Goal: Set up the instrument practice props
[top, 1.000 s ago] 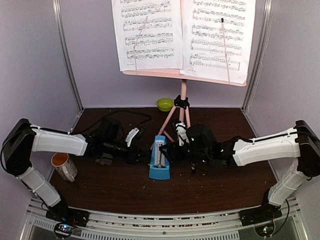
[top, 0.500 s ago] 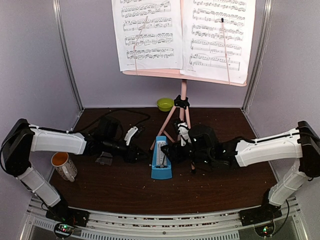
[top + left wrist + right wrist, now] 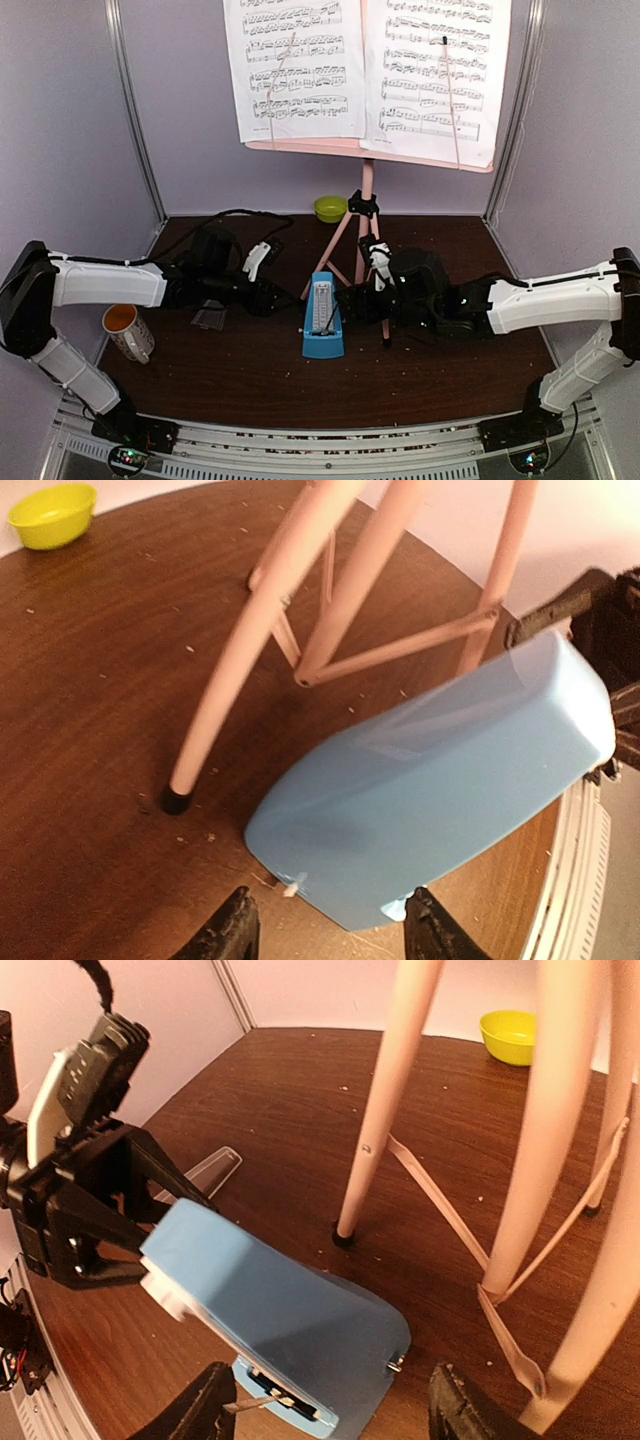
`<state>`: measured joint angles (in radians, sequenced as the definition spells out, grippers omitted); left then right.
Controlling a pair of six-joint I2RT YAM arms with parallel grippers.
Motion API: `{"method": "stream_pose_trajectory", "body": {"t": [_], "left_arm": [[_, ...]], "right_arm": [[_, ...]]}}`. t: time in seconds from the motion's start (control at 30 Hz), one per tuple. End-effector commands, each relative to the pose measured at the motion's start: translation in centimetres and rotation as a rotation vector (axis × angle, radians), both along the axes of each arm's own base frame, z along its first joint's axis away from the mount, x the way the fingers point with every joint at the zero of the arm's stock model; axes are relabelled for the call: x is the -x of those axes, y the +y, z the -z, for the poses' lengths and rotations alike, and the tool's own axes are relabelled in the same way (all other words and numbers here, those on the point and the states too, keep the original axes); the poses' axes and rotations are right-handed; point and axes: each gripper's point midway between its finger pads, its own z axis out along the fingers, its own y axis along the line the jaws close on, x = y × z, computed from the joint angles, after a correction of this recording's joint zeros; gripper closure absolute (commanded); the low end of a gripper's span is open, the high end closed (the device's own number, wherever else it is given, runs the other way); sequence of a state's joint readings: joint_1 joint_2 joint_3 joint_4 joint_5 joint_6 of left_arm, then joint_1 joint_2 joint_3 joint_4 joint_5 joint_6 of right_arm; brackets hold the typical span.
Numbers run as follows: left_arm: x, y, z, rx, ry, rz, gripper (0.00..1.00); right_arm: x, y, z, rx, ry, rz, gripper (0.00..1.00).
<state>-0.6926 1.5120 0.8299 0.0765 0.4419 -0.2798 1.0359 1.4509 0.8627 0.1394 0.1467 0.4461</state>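
Metronome [image 3: 322, 318] stands upright on the table [image 3: 200, 385] just in front of the music stand [image 3: 367, 192] legs, flanked by the left gripper [image 3: 328, 920] and right gripper [image 3: 330, 1385], both spread wide and holding nothing, so any closing should probably come low, slow and square to its sides.

The stand [image 3: 367, 186] is pink, the metronome [image 3: 322, 318] blue

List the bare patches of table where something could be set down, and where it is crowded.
Free: the wide front strip of table between the metronome and the near edge, right of the mug; also the back right corner, right of the music stand legs. Crowded: the centre, where left gripper and right gripper flank the metronome at those legs.
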Motion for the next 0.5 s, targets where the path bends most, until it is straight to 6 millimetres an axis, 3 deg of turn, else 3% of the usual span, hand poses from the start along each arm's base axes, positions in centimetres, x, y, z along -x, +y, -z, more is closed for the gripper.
{"method": "stream_pose_trajectory", "body": {"t": [0.0,0.3,0.47], "left_arm": [[-1.4,1.2,-1.7,-0.003,-0.064,-0.094,0.48],[-1.9,2.4,-1.7,-0.047,-0.082,-0.154,0.48],[-2.5,3.3,-1.9,-0.045,-0.075,-0.206,0.47]], "right_arm": [[0.1,-3.1,1.1,0.065,0.005,0.084,0.34],[0.6,-7.3,3.5,0.167,0.036,0.193,0.34],[1.2,-8.7,2.4,0.129,0.029,0.211,0.31]]}}
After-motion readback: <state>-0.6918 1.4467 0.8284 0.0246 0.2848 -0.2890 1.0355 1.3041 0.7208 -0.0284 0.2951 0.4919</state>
